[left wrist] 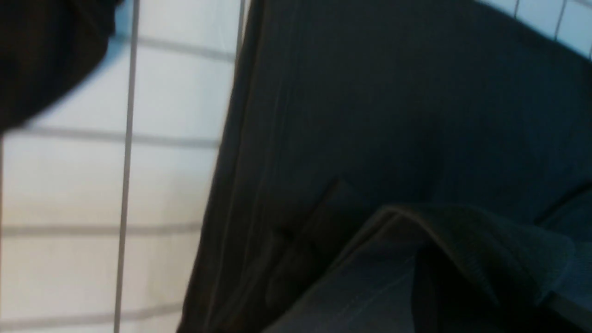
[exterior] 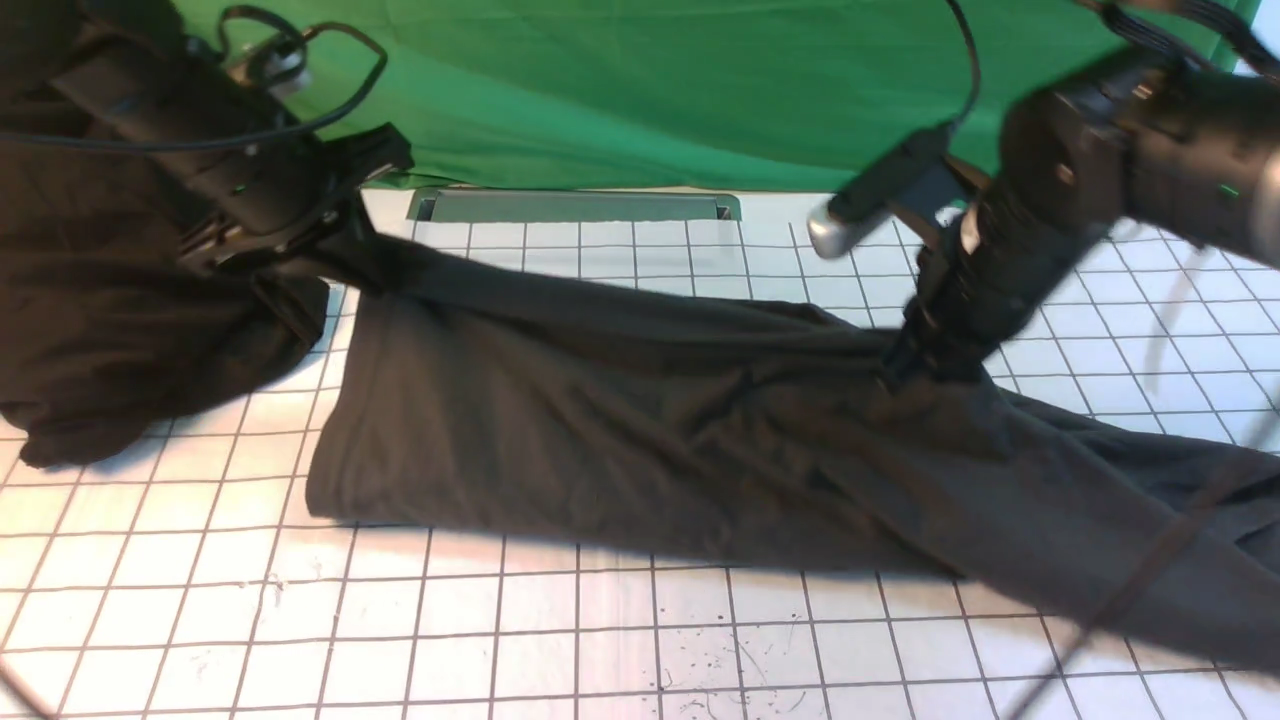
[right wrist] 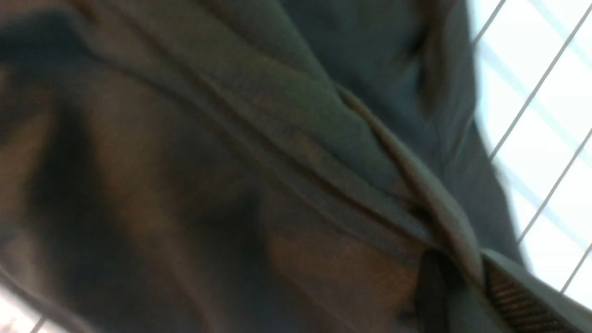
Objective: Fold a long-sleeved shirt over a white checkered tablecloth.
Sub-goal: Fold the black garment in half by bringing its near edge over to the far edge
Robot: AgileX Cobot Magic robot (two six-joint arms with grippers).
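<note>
**Limp dark shirt pinched at two spots: handling notes**

The white checkered tablecloth (exterior: 600,640) is used as the reference here, since everything is laid on it. The long-sleeved shirt (exterior: 620,430) is spread across the middle of the tablecloth and runs out to its right edge. Its near hem lies flat and its far edge is raised off the cloth. No logo or neck label can be seen, so which face is up can't be told. A separate heap of black cloth (exterior: 130,330) is piled at the tablecloth's left edge, just beside the shirt, and shouldn't be mixed up with it.

Handling-wise, a light and totally limp fabric is to be expected. It sags between the two pinched points, and wrinkles fan out from each one. No shape will be held by it, so a fold probably has to be carried over and laid down, not flicked. Some drag on the tablecloth looks likely, so bunching is the thing to be watched. Hems, seams and corners are judged the best holds, where the layers are thicker.

The left gripper (exterior: 345,250) is seen over the tablecloth's far-left part, jaws pressed together on the shirt's far corner. The right gripper (exterior: 905,365) is above the tablecloth's right half, jaws likewise clamped on a gathered ridge of the shirt.
</note>
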